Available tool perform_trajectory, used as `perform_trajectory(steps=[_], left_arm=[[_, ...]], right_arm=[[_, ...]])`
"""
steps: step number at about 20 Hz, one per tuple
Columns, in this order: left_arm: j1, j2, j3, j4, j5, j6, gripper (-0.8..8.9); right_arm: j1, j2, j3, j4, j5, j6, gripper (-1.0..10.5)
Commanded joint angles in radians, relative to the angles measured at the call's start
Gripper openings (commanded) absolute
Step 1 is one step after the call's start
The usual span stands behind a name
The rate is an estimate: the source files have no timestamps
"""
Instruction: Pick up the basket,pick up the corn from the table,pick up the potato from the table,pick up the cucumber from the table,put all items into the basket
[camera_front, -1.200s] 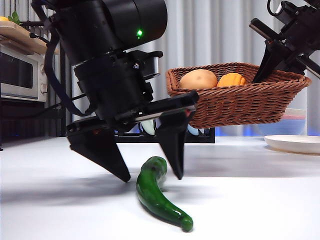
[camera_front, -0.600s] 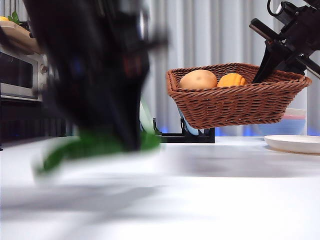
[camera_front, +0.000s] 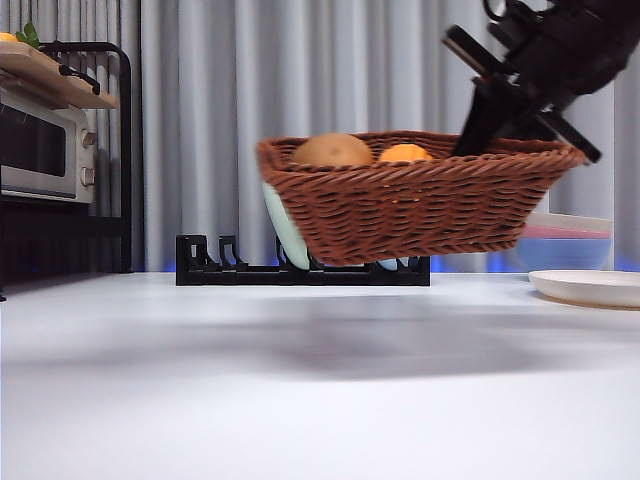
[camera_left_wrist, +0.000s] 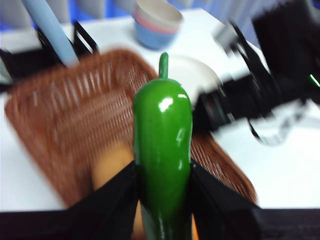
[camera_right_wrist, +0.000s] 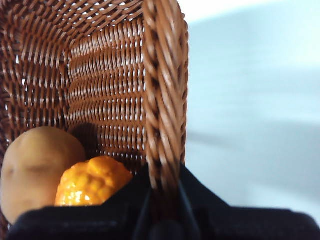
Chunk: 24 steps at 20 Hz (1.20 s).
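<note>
The brown wicker basket (camera_front: 420, 210) hangs above the white table (camera_front: 300, 400), slightly tilted. My right gripper (camera_front: 472, 135) is shut on its braided rim (camera_right_wrist: 162, 100) at the basket's right end. Inside lie the tan potato (camera_front: 333, 150) and the orange corn (camera_front: 405, 153), side by side; the right wrist view shows the potato (camera_right_wrist: 35, 165) and the corn (camera_right_wrist: 92, 182) touching. My left gripper (camera_left_wrist: 162, 200) is shut on the glossy green cucumber (camera_left_wrist: 162, 145), held over the basket (camera_left_wrist: 65, 115), tip pointing away. The left arm is out of the front view.
A black dish rack (camera_front: 210, 262) with a pale plate (camera_front: 285, 230) stands behind the basket. A microwave (camera_front: 40, 150) sits far left under a shelf. A white plate (camera_front: 590, 287) lies at the right. Stacked bowls (camera_left_wrist: 157, 22) stand beyond the basket.
The left gripper took the cucumber off the table and rose out of the front view. The right gripper carried the basket leftward toward the middle.
</note>
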Motion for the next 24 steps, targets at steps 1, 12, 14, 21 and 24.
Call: perform_trajectory(steps=[1, 12, 14, 21, 24], left_arm=[[0.061, 0.109, 0.098, 0.010, -0.001, 0.087, -0.08], [0.132, 0.389, 0.247, -0.121, 0.076, 0.097, 5.44], [0.134, 0.389, 0.247, -0.144, 0.076, 0.097, 5.54], [0.112, 0.296, 0.248, -0.208, 0.077, 0.097, 5.54], [0.092, 0.133, 0.249, -0.212, 0.077, 0.096, 5.54]], right_arm=[[0.043, 0.001, 0.007, 0.016, -0.009, 0.014, -0.1], [0.138, 0.000, 0.007, 0.003, -0.010, 0.018, -0.1], [0.138, 0.001, 0.007, -0.010, -0.010, 0.018, -0.1], [0.136, 0.001, 0.007, -0.010, -0.002, 0.018, -0.1], [0.135, 0.011, 0.007, 0.023, 0.108, 0.045, -0.1]])
